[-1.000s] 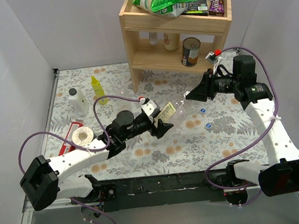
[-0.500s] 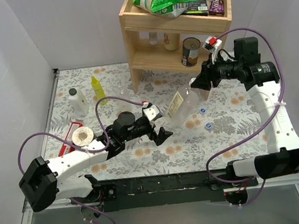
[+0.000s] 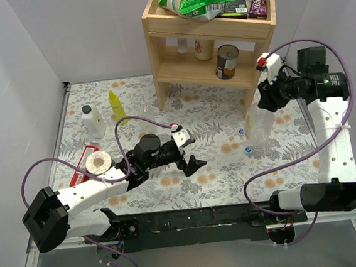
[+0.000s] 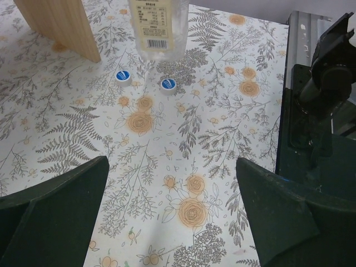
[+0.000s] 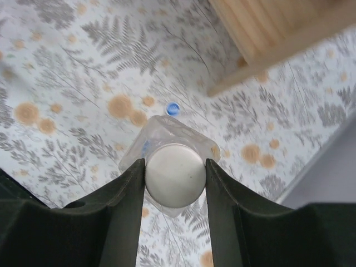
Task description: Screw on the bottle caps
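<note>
A large clear bottle (image 3: 256, 125) stands upright at the right of the table, its label (image 4: 152, 25) facing the left wrist camera. Its white cap (image 5: 175, 173) sits on its neck. My right gripper (image 3: 265, 102) reaches down from above, shut on that cap, one finger on each side. I cannot tell whether the bottle's base touches the table. Two small blue caps (image 3: 241, 131) (image 3: 247, 148) lie on the cloth beside the bottle and also show as blue caps (image 4: 123, 76) (image 4: 167, 84) in the left wrist view. My left gripper (image 3: 190, 151) hovers open over the middle of the table, with nothing between its fingers.
A wooden shelf (image 3: 212, 32) stands at the back with a tin can (image 3: 226, 61) on it and snack bags on top. A yellow squeeze bottle (image 3: 117, 106), a white black-capped bottle (image 3: 92, 121) and a tape roll (image 3: 97, 161) stand at the left.
The left gripper has opened and let go of the bottle. The right arm has carried the bottle by its cap from tilted at the centre to upright at the right.
</note>
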Robot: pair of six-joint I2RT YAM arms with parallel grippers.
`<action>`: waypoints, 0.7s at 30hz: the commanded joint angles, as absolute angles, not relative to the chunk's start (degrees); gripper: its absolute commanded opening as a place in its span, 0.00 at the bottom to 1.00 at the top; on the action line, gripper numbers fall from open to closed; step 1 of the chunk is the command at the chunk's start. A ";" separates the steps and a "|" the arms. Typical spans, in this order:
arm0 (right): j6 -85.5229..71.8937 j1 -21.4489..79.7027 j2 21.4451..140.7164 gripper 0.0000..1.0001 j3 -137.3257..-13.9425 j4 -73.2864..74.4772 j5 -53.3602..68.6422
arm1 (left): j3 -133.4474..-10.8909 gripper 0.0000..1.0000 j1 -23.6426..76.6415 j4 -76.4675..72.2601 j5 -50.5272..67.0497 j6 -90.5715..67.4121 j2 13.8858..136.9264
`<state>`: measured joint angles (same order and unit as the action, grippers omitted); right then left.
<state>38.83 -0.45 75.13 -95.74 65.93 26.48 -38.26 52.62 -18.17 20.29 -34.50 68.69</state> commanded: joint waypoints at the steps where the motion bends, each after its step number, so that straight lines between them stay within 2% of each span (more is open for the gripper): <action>1: 45.79 -13.93 74.53 0.01 -92.12 63.73 31.45 | -39.72 0.98 52.65 -17.41 21.54 -33.93 67.33; 7: 47.72 -24.16 79.36 0.01 -91.58 60.47 38.32 | -40.43 0.98 52.65 -15.56 20.13 -33.57 66.62; 21: 47.99 -25.58 80.68 0.01 -84.55 51.50 38.24 | -41.22 0.98 52.56 -13.45 18.55 -33.22 67.06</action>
